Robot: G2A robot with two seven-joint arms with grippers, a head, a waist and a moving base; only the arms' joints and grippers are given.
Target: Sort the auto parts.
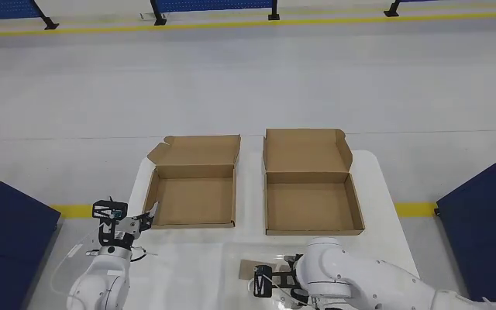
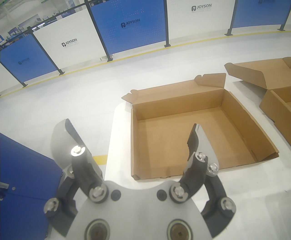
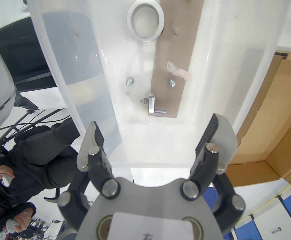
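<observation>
Several small metal auto parts lie close in front of my right gripper (image 3: 154, 134), which is open and holds nothing. They are a silver ring (image 3: 145, 21), two short bolts (image 3: 130, 81) (image 3: 172, 83) and an L-shaped bracket (image 3: 153, 105). Some rest on a brown cardboard strip (image 3: 175, 45), whose end also peeks out beside the right gripper (image 1: 260, 280) in the top view. My left gripper (image 2: 131, 127) is open and empty, hovering by the near left corner of the left cardboard box (image 2: 181, 141). In the top view that left gripper (image 1: 146, 218) sits at the table's left edge.
Two open, empty cardboard boxes stand side by side on the white table (image 1: 194, 256): the left box (image 1: 192, 201) and the right box (image 1: 311, 206), flaps raised at the back. A wall of the right box (image 3: 261, 113) is close beside my right gripper.
</observation>
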